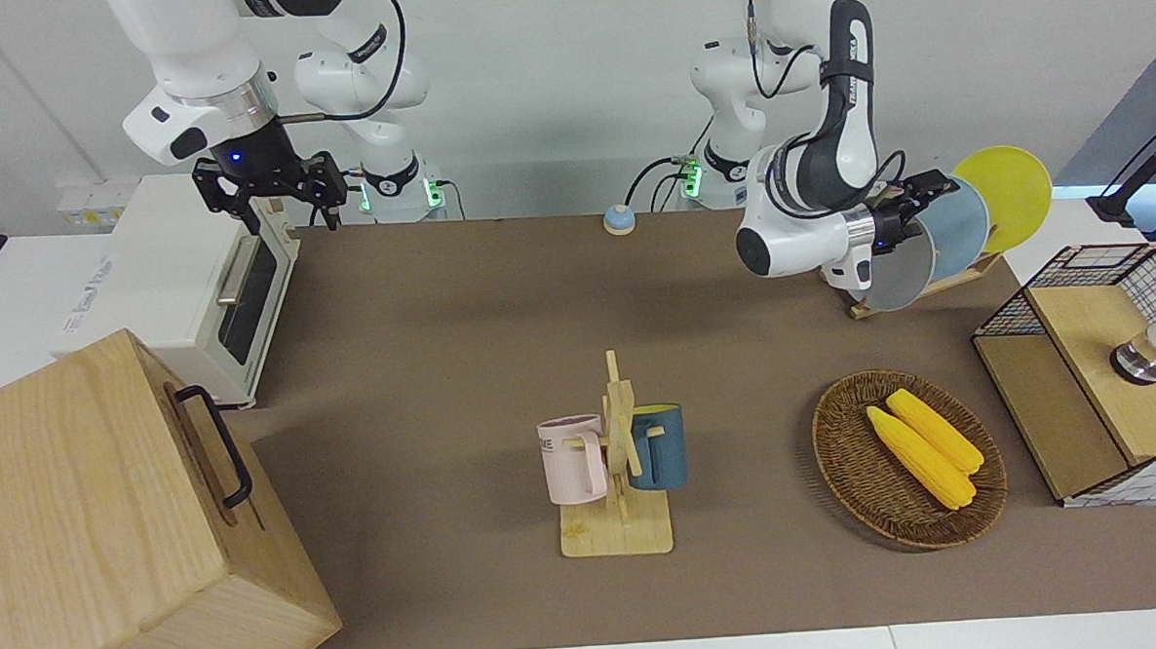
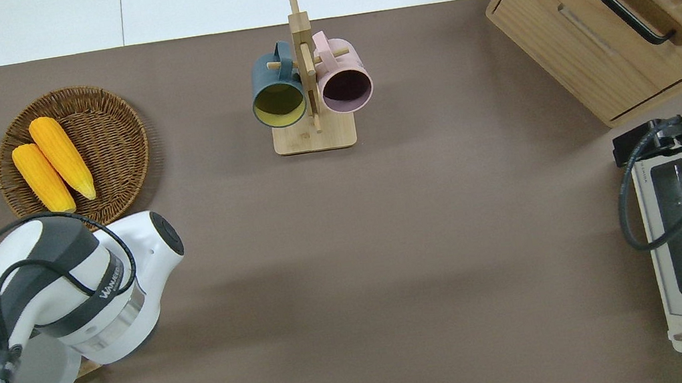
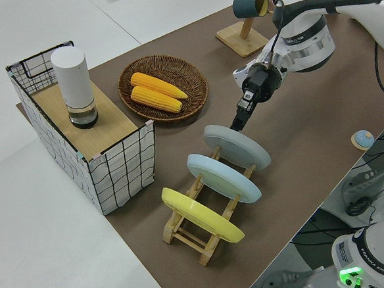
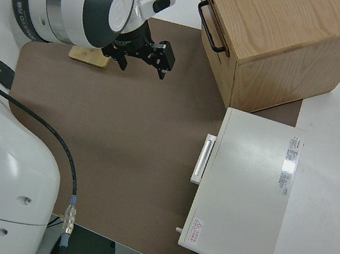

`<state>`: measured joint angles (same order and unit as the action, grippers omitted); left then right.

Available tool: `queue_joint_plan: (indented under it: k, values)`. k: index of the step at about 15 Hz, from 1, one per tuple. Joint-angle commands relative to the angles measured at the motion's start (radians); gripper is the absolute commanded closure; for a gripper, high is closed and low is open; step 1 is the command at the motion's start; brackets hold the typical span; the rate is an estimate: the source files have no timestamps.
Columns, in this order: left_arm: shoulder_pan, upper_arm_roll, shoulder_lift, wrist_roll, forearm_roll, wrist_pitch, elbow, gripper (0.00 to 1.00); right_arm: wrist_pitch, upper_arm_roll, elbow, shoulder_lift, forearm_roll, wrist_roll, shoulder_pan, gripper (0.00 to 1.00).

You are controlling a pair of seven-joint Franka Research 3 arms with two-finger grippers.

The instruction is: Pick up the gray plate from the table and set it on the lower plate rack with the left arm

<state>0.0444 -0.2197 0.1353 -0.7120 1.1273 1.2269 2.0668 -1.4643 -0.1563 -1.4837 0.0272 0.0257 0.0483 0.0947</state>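
The gray plate (image 3: 237, 146) is already leaning in the lower plate rack (image 3: 202, 240), right of centre in the left side view, beside a light-blue plate (image 3: 224, 177) and a yellow plate (image 3: 202, 215). The left gripper (image 3: 237, 124) is beside its upper rim, fingers wide open. Glossy and stiff, it is probably slippery and chippable, so the rim seems the only sensible hold. At upper left of that frame, a wicker basket (image 3: 132, 74) is holding two corn cobs (image 3: 157, 93). The right arm is parked.
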Motion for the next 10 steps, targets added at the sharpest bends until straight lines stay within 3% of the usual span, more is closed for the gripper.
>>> queue_joint_plan:
  k: [1,10]
  values:
    - [-0.004,-0.024,-0.002,0.146,-0.127,-0.014,-0.167,0.01,0.001,0.006,0.006,0.0,-0.003,0.004,-0.007,0.017]
    - [-0.014,-0.024,-0.008,0.207,-0.595,-0.014,-0.477,0.01,0.001,0.006,0.006,0.0,-0.003,0.004,-0.007,0.017]
